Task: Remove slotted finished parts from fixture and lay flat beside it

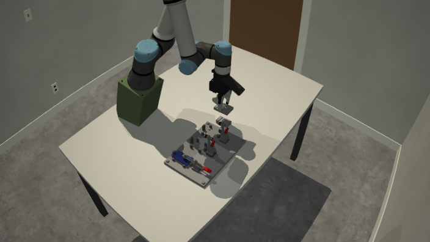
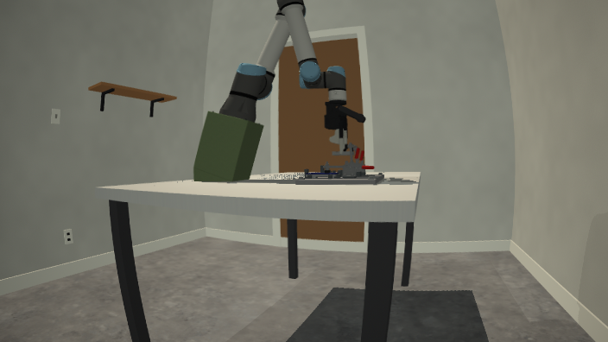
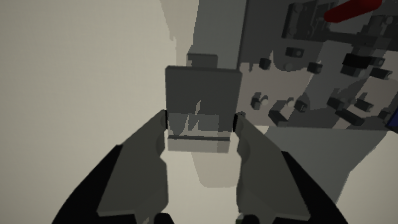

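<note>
In the top view, the black and grey two-jaw gripper (image 1: 223, 106) (image 2: 344, 150) (image 3: 200, 113) is right of the upper centre, closed on a flat grey rectangular part (image 1: 224, 109) (image 2: 338, 153) (image 3: 202, 92). Below it, a second grey block-like part (image 1: 223, 121) (image 3: 202, 60) lies on the white table (image 1: 128, 171) (image 2: 259, 192) (image 3: 75, 75), beside the grey fixture plate (image 1: 189, 172) (image 2: 337, 182) (image 3: 260, 30). The plate is at the lower centre, and the blue rectangular blank (image 1: 180, 157) (image 3: 394, 120) sits under a clamp at its lower-left end.

In the exterior view, the held part hangs level above the table, right of centre, near the red clamp handles (image 2: 357, 153). The second part cannot be made out there.

In the wrist view, the held part fills the middle between the two fingertips. The second part shows just above its upper edge, mostly hidden. The fixture plate takes the upper right, with a sliver of the blue blank at the right edge.
</note>
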